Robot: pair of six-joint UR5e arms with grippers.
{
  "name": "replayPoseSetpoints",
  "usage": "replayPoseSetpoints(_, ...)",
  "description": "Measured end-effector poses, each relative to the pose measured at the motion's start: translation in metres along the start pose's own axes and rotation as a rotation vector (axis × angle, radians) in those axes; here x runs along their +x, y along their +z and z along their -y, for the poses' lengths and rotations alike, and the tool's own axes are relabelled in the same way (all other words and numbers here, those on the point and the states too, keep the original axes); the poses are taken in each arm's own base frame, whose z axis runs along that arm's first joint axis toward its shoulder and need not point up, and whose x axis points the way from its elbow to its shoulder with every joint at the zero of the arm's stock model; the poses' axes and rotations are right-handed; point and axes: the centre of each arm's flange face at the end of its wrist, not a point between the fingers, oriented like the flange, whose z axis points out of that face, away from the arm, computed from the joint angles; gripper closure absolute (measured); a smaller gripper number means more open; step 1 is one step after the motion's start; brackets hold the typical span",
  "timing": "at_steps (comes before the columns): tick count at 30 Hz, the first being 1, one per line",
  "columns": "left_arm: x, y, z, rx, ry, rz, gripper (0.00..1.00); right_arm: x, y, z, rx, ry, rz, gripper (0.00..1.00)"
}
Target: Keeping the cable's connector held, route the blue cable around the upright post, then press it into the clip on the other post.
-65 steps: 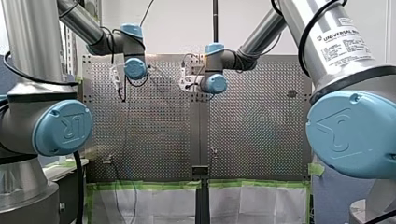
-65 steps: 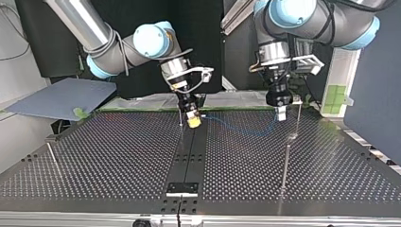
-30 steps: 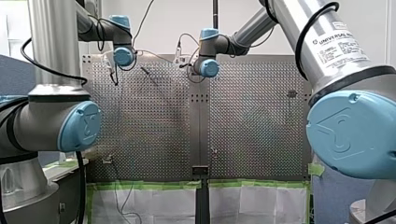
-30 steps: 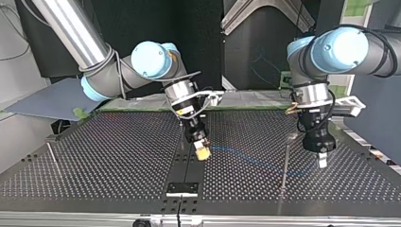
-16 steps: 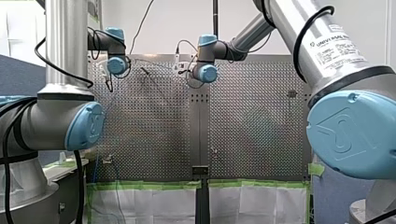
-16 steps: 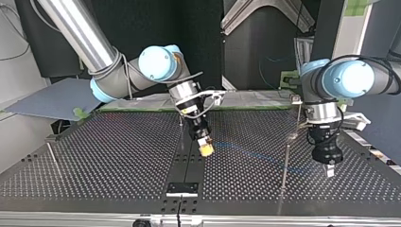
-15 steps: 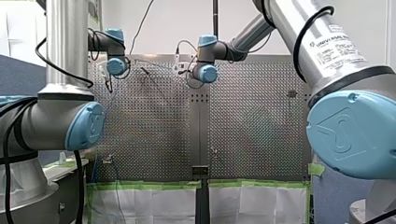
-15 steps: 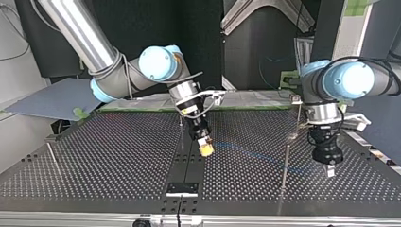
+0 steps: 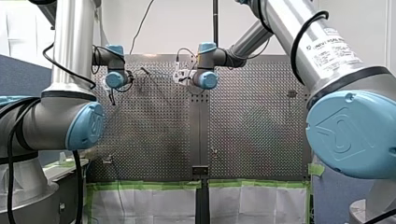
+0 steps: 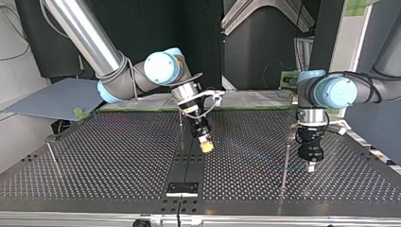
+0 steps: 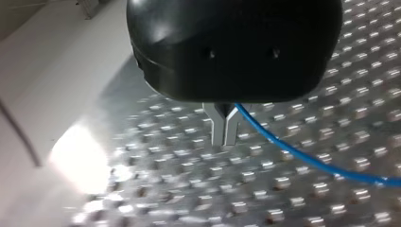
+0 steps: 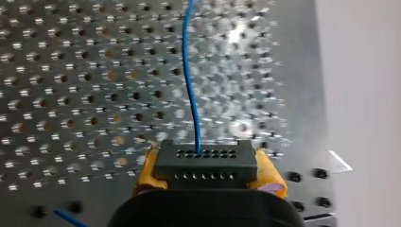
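Between post and table edge, my left hand pinches blue cable.

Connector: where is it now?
The connector sits between my right claw's yellow pads in the right wrist view; top view: by the table's middle strip.

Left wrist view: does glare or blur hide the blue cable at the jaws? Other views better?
Left wrist view: a white glare patch on the perforated metal table and smeared holes, yet the thin blue cable reads clearly leaving the shut jaws. Right wrist view: black connector block crisp between the jaws, bright table reflections beyond. Top view: cable faint against the dark table.
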Motion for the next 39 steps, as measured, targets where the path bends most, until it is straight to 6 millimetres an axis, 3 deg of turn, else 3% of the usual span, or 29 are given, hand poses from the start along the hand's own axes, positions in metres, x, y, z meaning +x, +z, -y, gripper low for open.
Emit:
replayPoseSetpoints(6, 0.033, 0.001, -0.001, 0.016, -0.013, -0.067, 1.00, -0.022, -0.001, 0.002, 0.002, -0.006, 0.034, 1.00)
replayPoseSetpoints(11, 0.041, 0.001, -0.004, -0.006, -0.040, -0.076, 1.00, -0.042, -0.002, 0.002, 0.003, -0.012, 0.066, 1.00)
replayPoseSetpoints(12, 0.042, 0.001, -0.004, -0.008, -0.046, -0.075, 0.89, -0.048, -0.003, 0.002, 0.004, -0.013, 0.075, 1.00)
replayPoseSetpoints(13, 0.042, 0.001, -0.004, -0.010, -0.050, -0.075, 0.89, -0.053, -0.003, 0.002, 0.004, -0.014, 0.084, 1.00)
replayPoseSetpoints(15, 0.042, 0.001, -0.004, -0.013, -0.057, -0.074, 0.61, -0.066, -0.005, 0.002, 0.003, -0.019, 0.107, 1.00)
replayPoseSetpoints(16, 0.042, 0.001, -0.003, -0.013, -0.060, -0.075, 0.61, -0.073, -0.005, 0.002, 0.001, -0.021, 0.119, 1.00)
replayPoseSetpoints(18, 0.043, 0.000, -0.002, -0.013, -0.069, -0.077, 0.42, -0.089, -0.008, 0.001, -0.006, -0.028, 0.149, 1.00)
replayPoseSetpoints(22, 0.044, -0.001, 0.001, -0.003, -0.095, -0.084, 0.33, -0.116, -0.014, -0.001, -0.028, -0.040, 0.198, 1.00)
replayPoseSetpoints(24, 0.044, -0.001, 0.002, 0.004, -0.108, -0.086, 0.20, -0.126, -0.018, -0.003, -0.042, -0.045, 0.216, 1.00)
replayPoseSetpoints(32, 0.056, -0.001, -0.001, 0.002, -0.126, -0.109, 0.18, -0.151, -0.031, -0.011, -0.077, -0.063, 0.263, 1.00)
replayPoseSetpoints(39, 0.062, -0.001, 0.000, 0.010, -0.138, -0.124, 0.18, -0.185, -0.047, -0.015, -0.106, -0.083, 0.321, 1.00)
